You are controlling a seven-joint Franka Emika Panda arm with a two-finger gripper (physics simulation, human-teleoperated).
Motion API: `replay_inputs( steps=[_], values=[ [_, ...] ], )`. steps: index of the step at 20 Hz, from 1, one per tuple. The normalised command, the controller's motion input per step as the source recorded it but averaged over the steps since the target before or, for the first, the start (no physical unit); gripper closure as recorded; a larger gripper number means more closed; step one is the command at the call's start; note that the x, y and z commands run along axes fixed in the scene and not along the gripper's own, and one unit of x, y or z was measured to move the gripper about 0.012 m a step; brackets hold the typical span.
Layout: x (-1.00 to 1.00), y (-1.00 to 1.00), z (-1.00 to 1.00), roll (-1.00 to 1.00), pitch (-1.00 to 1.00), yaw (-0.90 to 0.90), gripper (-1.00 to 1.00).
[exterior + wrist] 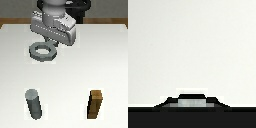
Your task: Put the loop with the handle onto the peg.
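The loop with the handle (43,51) is a flat grey ring with a round hole. It hangs just under my gripper (51,43) at the back of the white table, its stubby tab pointing up into the fingers. My gripper looks shut on that tab. The wrist view shows only a pale grey piece of the loop (192,103) between dark finger parts, with bare table beyond. The peg (34,104), a dark grey upright cylinder, stands near the front on the exterior view's left. It is well apart from the loop.
A brown wooden rectangular block (96,105) stands upright near the front on the exterior view's right, level with the peg. The white table (100,60) spreads between the gripper and these two things. The arm's base is at the back.
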Motion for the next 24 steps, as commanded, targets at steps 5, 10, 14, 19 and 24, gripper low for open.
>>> replay_inputs(
  steps=[5, 10, 14, 19, 24],
  values=[
    [0.0, -0.4, 0.0, 0.0, 0.0, 0.0, 1.0],
    [0.0, 0.0, 0.4, 0.0, 0.0, 0.0, 1.0],
    [0.0, 0.25, 0.25, 0.0, 0.0, 0.0, 1.0],
    [0.0, 0.0, 0.4, 0.0, 0.0, 0.0, 1.0],
    [0.4, 0.0, 0.0, 0.0, 0.0, 0.0, 1.0]
  ],
)
